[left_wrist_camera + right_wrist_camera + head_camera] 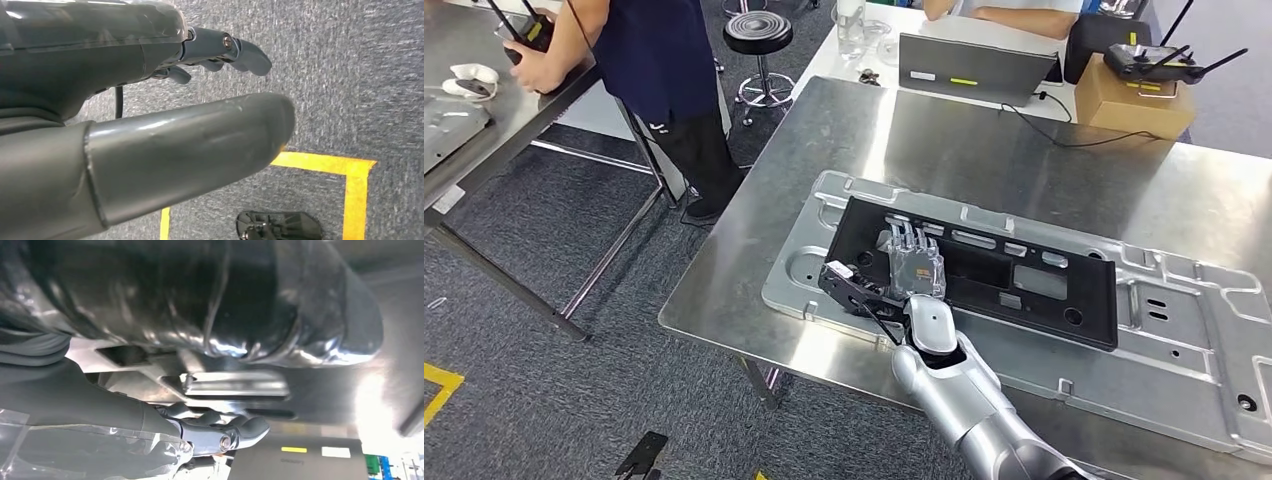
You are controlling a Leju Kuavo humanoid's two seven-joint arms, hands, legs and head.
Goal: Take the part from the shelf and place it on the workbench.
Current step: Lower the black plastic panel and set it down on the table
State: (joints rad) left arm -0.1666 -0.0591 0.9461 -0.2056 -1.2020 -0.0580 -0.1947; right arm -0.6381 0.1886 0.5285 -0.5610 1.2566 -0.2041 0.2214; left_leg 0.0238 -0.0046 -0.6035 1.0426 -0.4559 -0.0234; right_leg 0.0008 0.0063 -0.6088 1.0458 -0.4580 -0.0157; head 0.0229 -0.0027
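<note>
The black rectangular plastic frame part [984,270] lies on the stamped silver metal panel [1184,350], which rests along the near edge of the steel tabletop [944,140]; the right robot hand [911,268] lies on the part's left end, a grey open laptop [974,68] beyond the far edge

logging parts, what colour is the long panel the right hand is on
Black, lying on a silver metal plate; the panel shows best in the head view, under the right hand.

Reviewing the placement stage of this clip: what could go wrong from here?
1. The right hand lies on the black plastic panel, which lies atop the silver stamped metal plate; pulling away may drag the panel off it.
2. The metal plate's near corner sits close to the workbench edge, so a nudge might push it over.
</note>
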